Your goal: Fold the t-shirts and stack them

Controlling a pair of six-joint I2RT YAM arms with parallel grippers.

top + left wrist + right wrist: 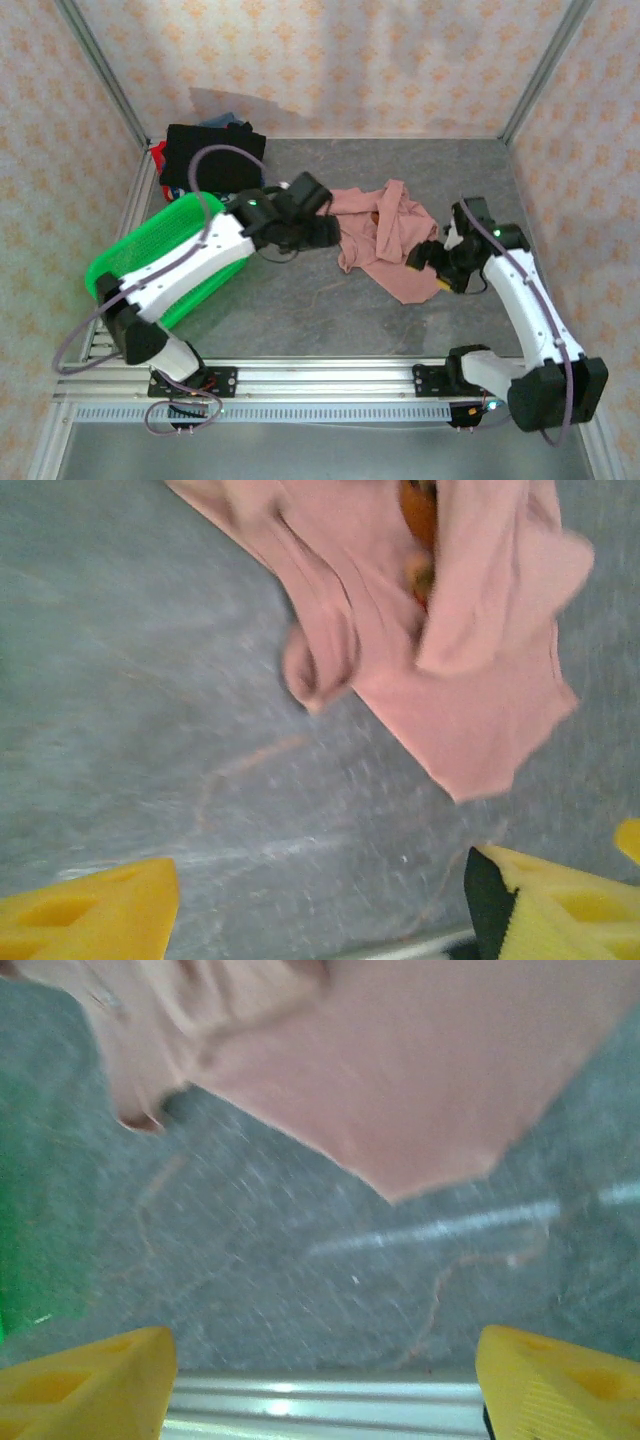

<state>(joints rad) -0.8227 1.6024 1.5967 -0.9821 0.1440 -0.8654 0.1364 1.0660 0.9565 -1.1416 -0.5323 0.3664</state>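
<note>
A dusty-pink t-shirt point(385, 237) lies crumpled on the grey table, between the two arms. In the left wrist view the pink t-shirt point(440, 640) is bunched at the top, with an orange print showing in its folds. My left gripper point(325, 232) hovers at the shirt's left edge, open, its yellow fingers point(90, 915) wide apart over bare table. My right gripper point(428, 260) hangs at the shirt's right edge, also open, yellow fingertips point(90, 1385) spread with nothing between them. A corner of the pink t-shirt point(420, 1070) lies ahead of it. A folded black shirt point(212, 155) tops a pile at the back left.
A green mesh basket point(150, 262) stands upright at the left, under the left arm. Blue and red cloth edges peek out beside the black pile point(158, 152). An aluminium rail point(330, 378) runs along the near table edge.
</note>
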